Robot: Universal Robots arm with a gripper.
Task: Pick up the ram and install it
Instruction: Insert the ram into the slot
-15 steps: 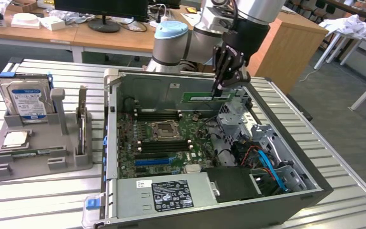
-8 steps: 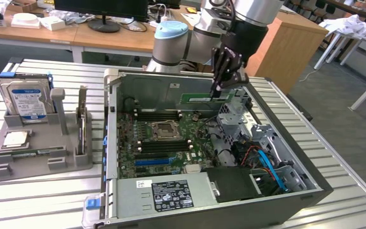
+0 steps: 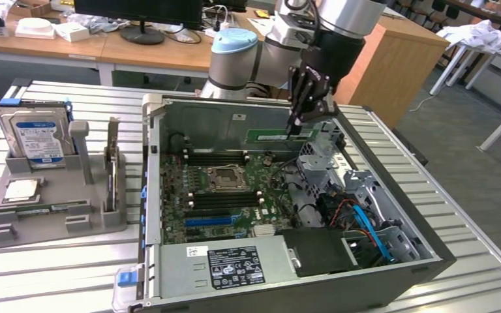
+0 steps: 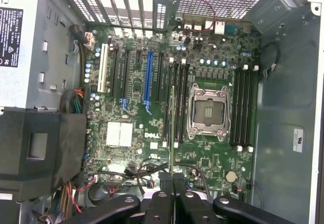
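My gripper [image 3: 297, 126] is shut on the ram [image 3: 268, 136], a long green stick held level above the back part of the open computer case [image 3: 425, 251]. In the wrist view the ram [image 4: 172, 133] shows edge-on as a thin line running out from between my black fingers [image 4: 161, 203]. It hangs over the motherboard [image 4: 131, 107], roughly in line with the black memory slots [image 4: 177, 102] beside the empty processor socket [image 4: 208, 113]. A second bank of slots [image 4: 243, 107] lies on the socket's other side. The ram is above the board, not touching it.
At the exterior view's left a grey holder [image 3: 50, 218] carries a silver hard drive [image 3: 37, 137] and a small square processor chip [image 3: 21, 190]. The power supply [image 3: 224, 264] fills the case's near end. A drive cage with a blue cable [image 3: 368, 228] stands at the exterior view's right.
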